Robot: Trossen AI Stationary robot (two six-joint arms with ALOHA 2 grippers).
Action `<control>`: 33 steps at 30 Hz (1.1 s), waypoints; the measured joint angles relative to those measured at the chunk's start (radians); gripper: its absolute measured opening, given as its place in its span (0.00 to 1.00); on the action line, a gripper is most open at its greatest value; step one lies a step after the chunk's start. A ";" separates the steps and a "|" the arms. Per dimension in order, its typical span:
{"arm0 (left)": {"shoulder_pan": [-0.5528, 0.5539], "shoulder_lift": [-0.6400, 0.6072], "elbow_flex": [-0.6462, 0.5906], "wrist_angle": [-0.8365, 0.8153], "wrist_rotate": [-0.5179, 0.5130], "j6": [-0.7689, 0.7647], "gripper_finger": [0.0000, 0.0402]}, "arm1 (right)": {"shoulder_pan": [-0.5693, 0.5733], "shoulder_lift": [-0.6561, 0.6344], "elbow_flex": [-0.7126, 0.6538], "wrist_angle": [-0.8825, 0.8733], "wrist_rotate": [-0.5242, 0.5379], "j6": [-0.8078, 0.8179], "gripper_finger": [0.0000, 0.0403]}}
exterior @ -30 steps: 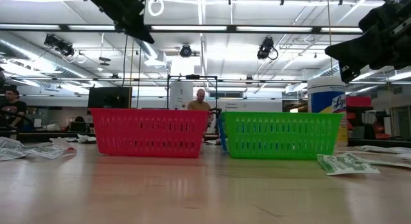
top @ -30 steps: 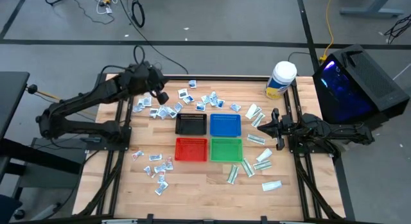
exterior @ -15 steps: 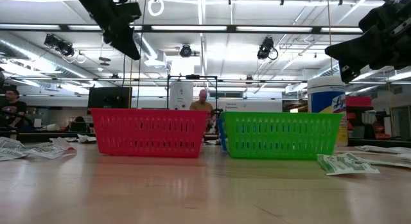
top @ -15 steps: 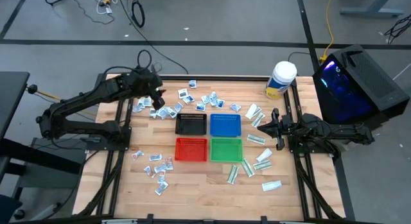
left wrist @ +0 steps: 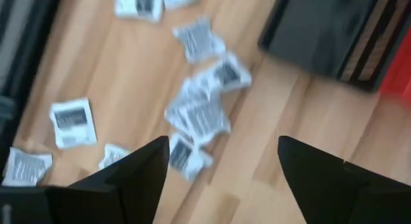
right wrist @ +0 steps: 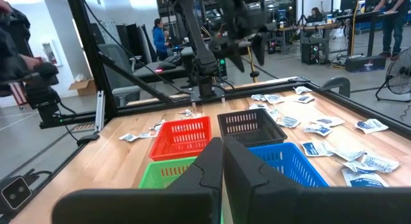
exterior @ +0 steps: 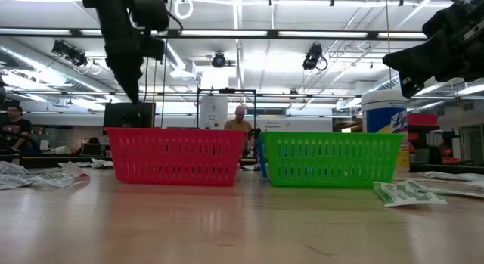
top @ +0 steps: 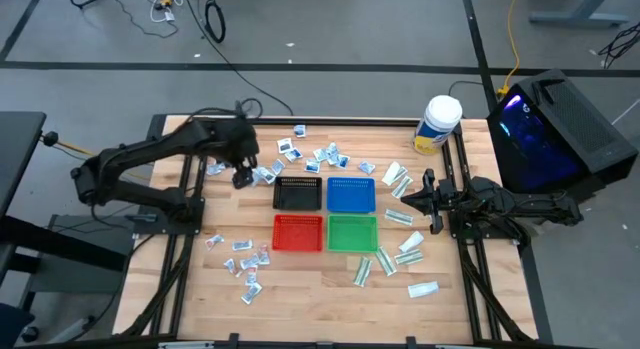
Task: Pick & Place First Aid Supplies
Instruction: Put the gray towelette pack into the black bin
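The first aid supplies are small flat packets strewn on the wooden table: white ones with bluish print at the far left (top: 300,154) and the near left (top: 243,261), and white-and-green ones on the right (top: 398,251). My left gripper (top: 241,177) points steeply down over the far-left packets, just left of the black tray (top: 297,193). In the left wrist view it is open (left wrist: 221,166), with a cluster of packets (left wrist: 202,112) lying on the wood beyond its fingers. My right gripper (right wrist: 222,153) is shut, level and holding nothing at the right edge (top: 415,194).
Four mesh trays stand in the middle: black, blue (top: 351,194), red (top: 298,232) and green (top: 352,232). A big white jar with a yellow label (top: 437,124) stands at the far right corner. Bare wood lies along the near edge. People show in the room behind.
My left gripper has tipped from a shallow slant to pointing steeply down. It has sunk toward the far-left packets and come a little toward the near edge. The packets and trays have stayed where they were.
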 joint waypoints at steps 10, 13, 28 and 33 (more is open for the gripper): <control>0.000 0.152 0.000 -0.058 -0.044 0.173 0.77 | 0.000 0.000 0.000 0.000 0.000 0.000 0.04; 0.000 0.181 0.000 -0.058 -0.091 0.186 0.77 | 0.000 0.000 0.000 0.000 0.000 0.000 0.04; 0.010 0.282 0.000 -0.079 -0.091 0.236 0.77 | 0.000 0.000 0.000 0.000 0.000 0.000 0.04; 0.011 0.295 0.000 -0.087 -0.125 0.313 0.77 | 0.000 0.000 0.000 0.000 0.000 0.000 0.04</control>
